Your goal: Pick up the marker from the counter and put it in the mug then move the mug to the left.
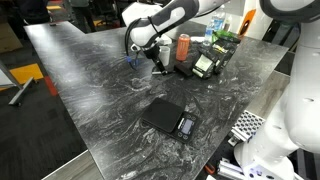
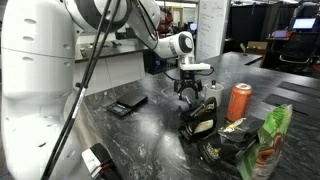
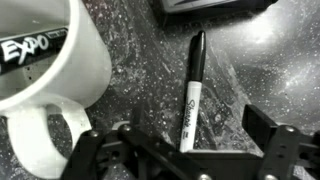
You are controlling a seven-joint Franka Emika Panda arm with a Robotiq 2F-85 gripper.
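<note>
In the wrist view a black-and-white Sharpie marker (image 3: 192, 90) lies flat on the dark veined counter (image 3: 140, 60). It runs lengthwise between the two fingers of my gripper (image 3: 185, 150), which is open and not touching it. The white mug (image 3: 50, 70) stands just to the left, its handle toward the camera, with an Expo pen (image 3: 25, 45) inside it. In both exterior views the gripper (image 1: 158, 62) (image 2: 188, 92) hangs low over the counter (image 1: 100, 85) beside the mug. The marker shows as a small stick in the first of them.
A red-orange can (image 1: 183, 47) (image 2: 239, 100) stands past the mug from the gripper. Dark snack bags (image 1: 213, 55) (image 2: 205, 125) and a green bag (image 2: 272, 140) lie beside it. A flat black scale (image 1: 168, 118) (image 2: 128, 105) sits nearer the counter's edge.
</note>
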